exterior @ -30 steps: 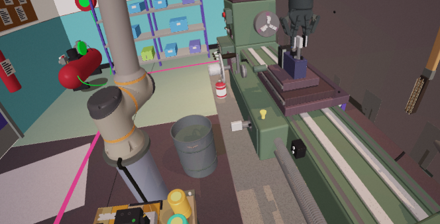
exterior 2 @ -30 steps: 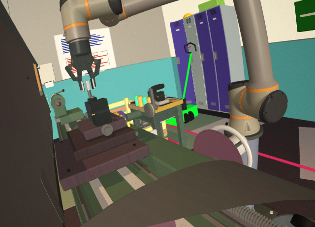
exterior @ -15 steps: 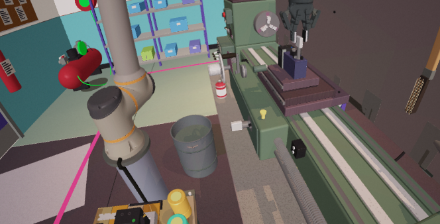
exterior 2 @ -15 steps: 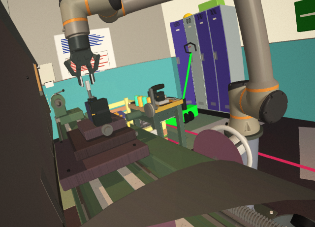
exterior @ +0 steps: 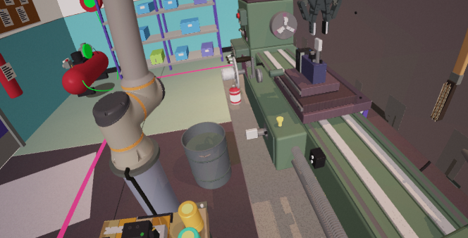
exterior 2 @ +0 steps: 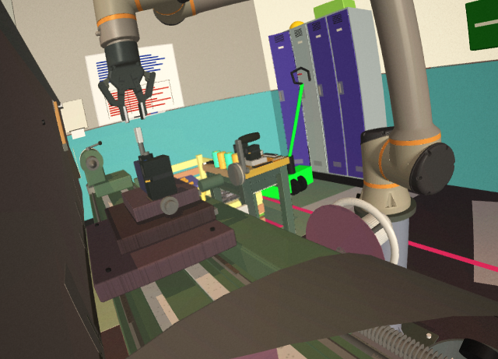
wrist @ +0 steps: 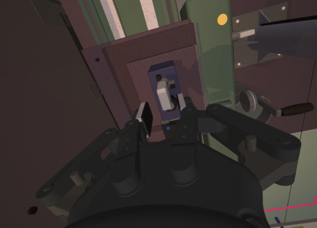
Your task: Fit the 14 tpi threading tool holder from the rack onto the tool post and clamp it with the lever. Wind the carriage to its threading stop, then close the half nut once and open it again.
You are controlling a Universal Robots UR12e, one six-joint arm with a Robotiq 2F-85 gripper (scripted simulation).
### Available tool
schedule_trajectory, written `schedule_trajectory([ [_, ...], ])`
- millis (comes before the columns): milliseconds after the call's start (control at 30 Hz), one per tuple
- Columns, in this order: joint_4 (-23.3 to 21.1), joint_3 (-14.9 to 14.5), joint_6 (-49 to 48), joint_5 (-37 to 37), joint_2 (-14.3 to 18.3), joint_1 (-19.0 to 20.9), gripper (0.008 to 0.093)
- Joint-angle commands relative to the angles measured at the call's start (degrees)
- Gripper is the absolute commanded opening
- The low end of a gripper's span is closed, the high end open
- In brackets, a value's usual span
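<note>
On the lathe's carriage (exterior: 326,94) the blue tool post (exterior: 314,70) stands on the stepped maroon slides, with a dark tool holder (exterior 2: 157,181) fitted against its side. Its clamp lever (exterior: 318,45) rises upright from the top, ending in a pale grey handle (wrist: 163,96). My gripper (exterior: 318,28) hangs a short way straight above that handle, fingers partly open and empty (exterior 2: 134,114). The wrist camera looks down past the fingers (wrist: 162,110) onto the lever and post. The yellow knob (exterior: 279,120) and a grey-handled lever (exterior: 254,133) sit on the apron's front.
The green headstock with its chuck (exterior: 283,24) stands behind the carriage, and a dark panel wall runs along the far side. The carriage handwheel (exterior: 230,74) and a black-handled crank (wrist: 294,109) project at the front. A grey bin (exterior: 207,154) stands on the floor beside my arm's base.
</note>
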Motion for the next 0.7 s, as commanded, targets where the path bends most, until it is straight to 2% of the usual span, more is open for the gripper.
schedule_trajectory([
  [0, 0.0, 0.0, 0.0, 0.0, 0.0, 0.0, 0.04],
  [667, 0.0, 0.0, 0.0, 0.0, 0.0, 0.0, 0.0795],
])
